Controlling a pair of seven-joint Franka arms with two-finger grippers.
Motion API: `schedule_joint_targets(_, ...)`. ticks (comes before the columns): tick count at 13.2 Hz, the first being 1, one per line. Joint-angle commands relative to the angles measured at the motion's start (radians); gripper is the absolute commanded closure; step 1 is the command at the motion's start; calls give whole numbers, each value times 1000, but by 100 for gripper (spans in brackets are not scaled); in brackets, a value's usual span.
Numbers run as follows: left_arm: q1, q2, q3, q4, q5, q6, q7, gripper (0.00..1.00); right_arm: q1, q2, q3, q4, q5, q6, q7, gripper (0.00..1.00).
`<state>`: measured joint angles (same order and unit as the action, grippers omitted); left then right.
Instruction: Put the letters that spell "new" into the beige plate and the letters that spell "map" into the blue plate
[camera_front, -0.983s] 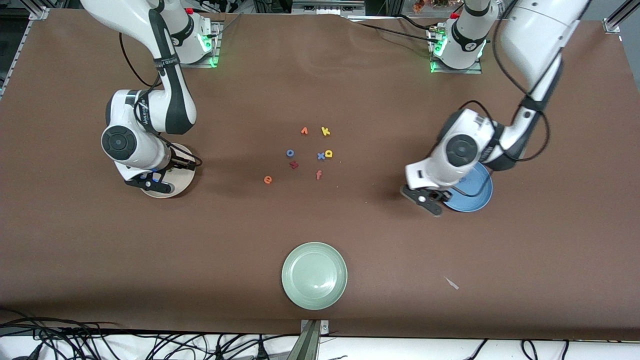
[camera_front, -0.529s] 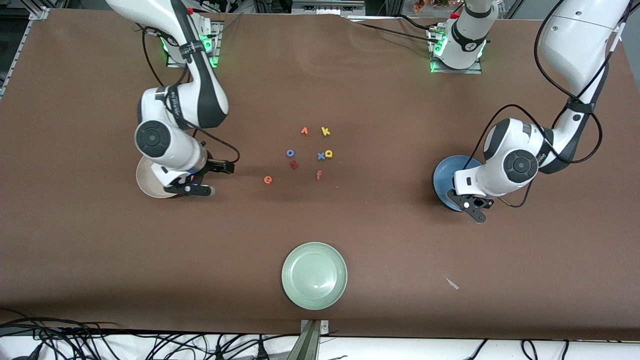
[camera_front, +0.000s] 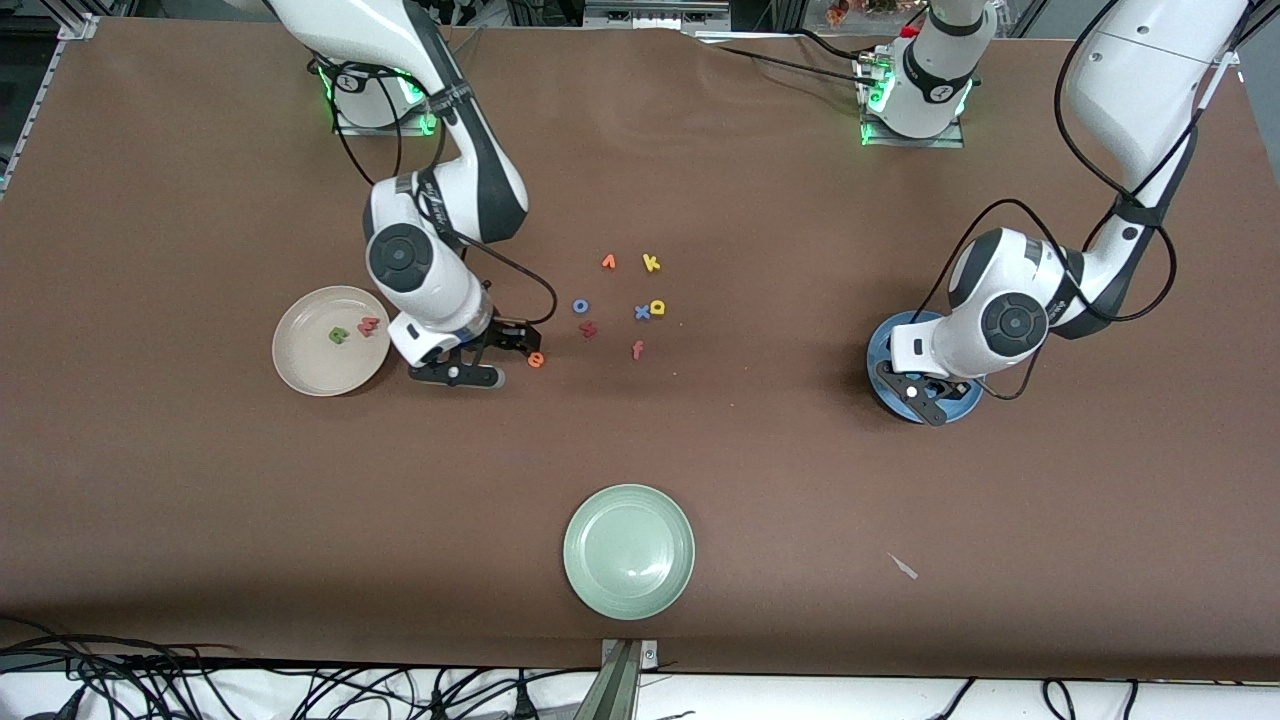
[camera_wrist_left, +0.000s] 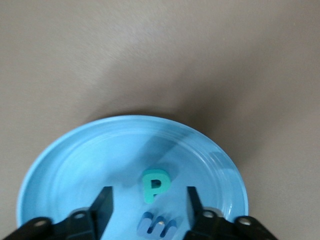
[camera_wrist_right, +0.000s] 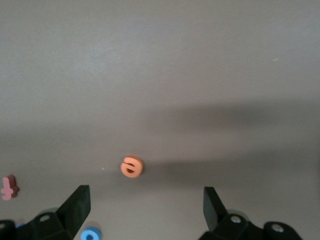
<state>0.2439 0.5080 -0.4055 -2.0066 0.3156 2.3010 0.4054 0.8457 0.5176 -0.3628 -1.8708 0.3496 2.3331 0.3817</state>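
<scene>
The beige plate (camera_front: 330, 341) lies toward the right arm's end of the table, with the green n (camera_front: 338, 336) and the pinkish-red w (camera_front: 368, 325) lying side by side in it. The orange e (camera_front: 536, 359) lies flat on the table (camera_front: 200, 500), between that plate and the cluster of loose letters at the table's middle. The right gripper (camera_front: 500, 352) hangs low just beside the e, on the beige plate's side of it. In the right wrist view its fingers (camera_wrist_right: 75, 206) are spread wide with nothing between them, and the e (camera_wrist_right: 131, 166) lies on bare table ahead of them.

The blue plate (camera_front: 885, 345) lies toward the left arm's end. The left gripper (camera_front: 930, 397) is over it, covering most of it in the front view. The left wrist view shows the teal p (camera_wrist_left: 154, 185) and the blue m (camera_wrist_left: 157, 227) lying in the plate (camera_wrist_left: 75, 160), with the gripper's fingers (camera_wrist_left: 102, 205) parted on either side of them and not gripping either letter.

The yellow a (camera_front: 657, 307) lies in the middle cluster, touching a blue x (camera_front: 642, 312). Around them lie a blue o (camera_front: 580, 306), a dark red letter (camera_front: 588, 328), an orange-red f (camera_front: 637, 349), a yellow k (camera_front: 651, 262) and another orange letter (camera_front: 608, 262). A pale green plate (camera_front: 629, 551) lies nearest the front camera, well apart from the letters.
</scene>
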Motion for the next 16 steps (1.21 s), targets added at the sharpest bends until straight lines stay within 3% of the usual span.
schedule_joint_targets(1, 11, -45, -19, 5, 2, -8, -66, 0, 1, 73, 37, 56, 31, 41, 28, 0)
schedule_joint_targets(5, 6, -66, -64, 20, -148, -15, -241, 0, 0, 114, 55, 59, 40, 101, 26, 0)
schedule_joint_targets(9, -9, -57, -111, 32, -144, -15, -346, 0, 4, 156, 56, 70, 39, 130, 25, 1)
schedule_joint_targets(16, -61, -34, -111, 65, -142, -15, -346, 0, 23, 170, 56, 56, 39, 120, 23, 21)
